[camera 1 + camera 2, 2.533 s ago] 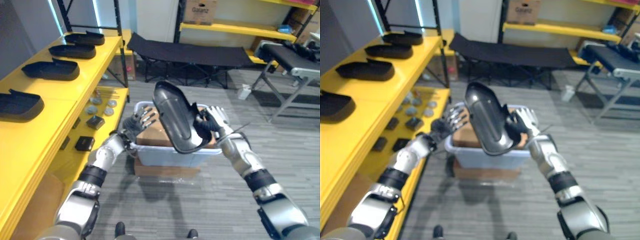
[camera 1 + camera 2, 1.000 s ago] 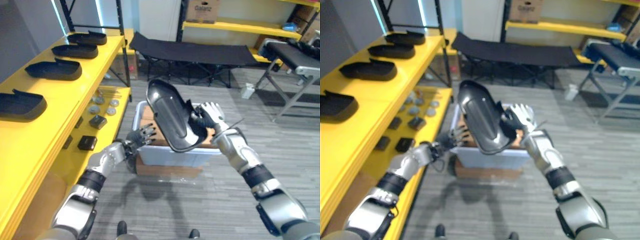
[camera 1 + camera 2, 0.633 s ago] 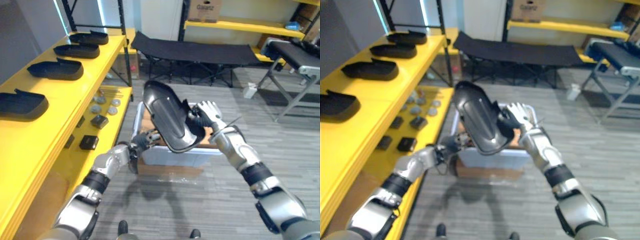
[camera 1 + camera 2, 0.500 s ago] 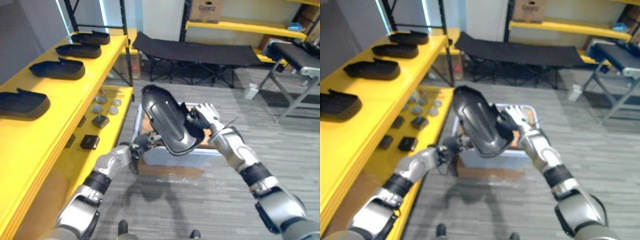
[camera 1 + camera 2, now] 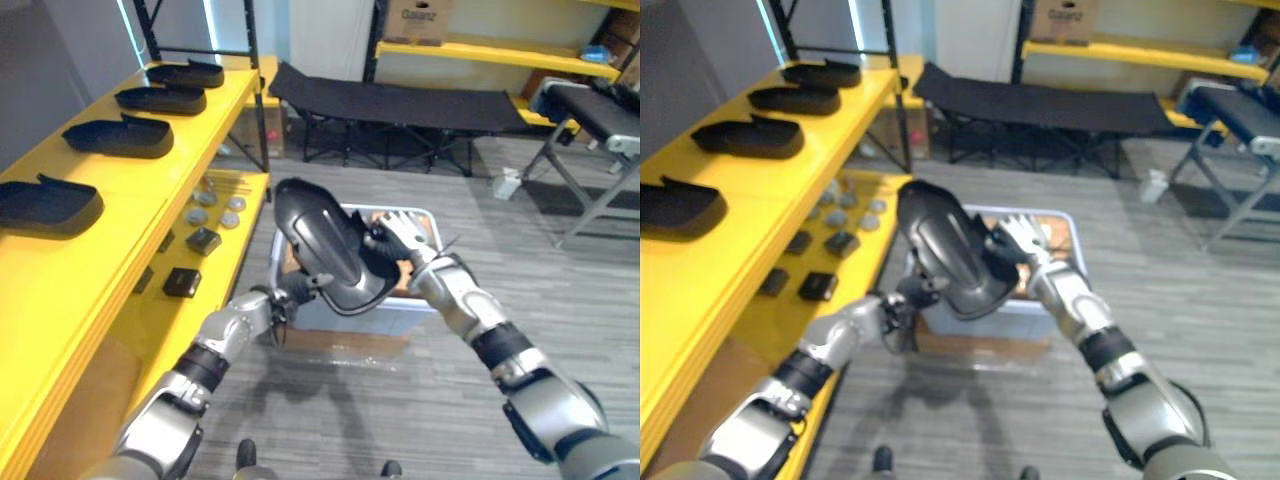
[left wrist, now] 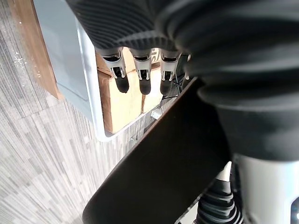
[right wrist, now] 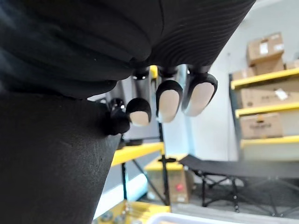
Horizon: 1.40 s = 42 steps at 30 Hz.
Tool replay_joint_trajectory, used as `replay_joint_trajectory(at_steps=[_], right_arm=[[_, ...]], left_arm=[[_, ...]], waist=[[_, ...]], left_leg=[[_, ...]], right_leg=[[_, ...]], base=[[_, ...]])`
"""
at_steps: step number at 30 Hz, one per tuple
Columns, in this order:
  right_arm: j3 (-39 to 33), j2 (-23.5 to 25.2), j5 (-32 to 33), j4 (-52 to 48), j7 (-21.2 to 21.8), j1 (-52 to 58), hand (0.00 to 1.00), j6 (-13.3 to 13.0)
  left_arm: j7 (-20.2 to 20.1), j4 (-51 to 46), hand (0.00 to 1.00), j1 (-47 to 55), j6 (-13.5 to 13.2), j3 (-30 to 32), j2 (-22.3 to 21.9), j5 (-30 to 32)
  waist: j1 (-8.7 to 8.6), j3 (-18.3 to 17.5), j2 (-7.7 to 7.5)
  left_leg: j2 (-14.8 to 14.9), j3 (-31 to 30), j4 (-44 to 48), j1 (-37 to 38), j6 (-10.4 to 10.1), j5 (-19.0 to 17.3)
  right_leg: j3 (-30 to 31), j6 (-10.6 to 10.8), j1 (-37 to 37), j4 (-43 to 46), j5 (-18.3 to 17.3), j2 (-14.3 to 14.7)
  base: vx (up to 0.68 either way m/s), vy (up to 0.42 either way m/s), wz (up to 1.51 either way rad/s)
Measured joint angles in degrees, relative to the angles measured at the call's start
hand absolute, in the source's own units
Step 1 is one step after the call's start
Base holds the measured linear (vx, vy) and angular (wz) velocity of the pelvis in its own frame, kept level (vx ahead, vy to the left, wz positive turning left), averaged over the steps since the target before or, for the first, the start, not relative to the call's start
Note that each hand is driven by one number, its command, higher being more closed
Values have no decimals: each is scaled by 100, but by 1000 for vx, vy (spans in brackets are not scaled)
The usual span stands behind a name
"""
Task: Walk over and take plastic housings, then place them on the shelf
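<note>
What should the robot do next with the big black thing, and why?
Probably swing the black plastic housing toward the yellow shelf on its left. The right robot hand grips it above the grey bin, the left robot hand sits by its lower edge, and the shelf has bare space beside the housings lined up there.

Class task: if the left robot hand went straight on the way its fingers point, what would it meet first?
Probably the black plastic housing: the left robot hand points nearly level at its lower edge, just by the fingers. Depth is unclear.
</note>
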Motion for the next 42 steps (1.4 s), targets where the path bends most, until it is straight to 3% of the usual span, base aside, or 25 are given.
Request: replay_joint_trajectory(at_steps=[8,9,15,19,25,31,33,42], right_arm=[[-11,0,-5,8,-12,-28,100,0],[-11,0,-14,9,-14,-36,100,0],[-78,28,-109,45,-177,-43,100,-9],[-67,79,-109,45,-403,-57,100,-161],[-162,208,-95,40,-545,-58,100,-174],[-286,270,82,-180,-770,-58,100,-269],[-302,296,234,-278,-871,-59,100,-276],[-419,557,528,-569,-1197,-23,100,-402]], left_arm=[[97,-57,0,12,-184,-7,-30,-162],[132,-73,100,17,-188,-8,-31,-162],[534,-120,100,43,-422,-8,-92,-147],[765,-120,100,224,-620,35,-146,112],[952,-119,100,258,-639,101,-194,410],[1035,-121,100,260,-918,199,-206,541],[1170,-135,100,260,-1087,280,-265,584],[1823,-564,100,259,-1359,527,-257,1005]], waist=[[6,4,-7],[6,5,-8],[18,42,-66],[21,48,-77],[41,63,-104],[50,67,-111],[48,68,-112],[43,74,-123]], left_leg=[[0,4,1,0,-1,-1],[0,4,1,0,-1,-1],[1,3,1,3,0,-1],[2,7,1,3,0,-2],[3,31,1,8,-1,-2],[6,55,1,23,-5,-12],[6,62,1,25,-6,-12],[8,151,2,117,-9,-66]], right_leg=[[-11,14,1,0,5,0],[-11,14,2,1,5,0],[-11,14,7,0,4,1],[-9,15,5,0,2,1],[-2,15,1,0,2,1],[17,15,-2,0,2,1],[23,15,-6,0,3,1],[133,20,-7,0,-3,-7]], base=[[0,0,0],[0,0,0],[0,0,0],[0,0,0],[0,0,0],[0,0,0],[0,0,0],[5,1,-6]])
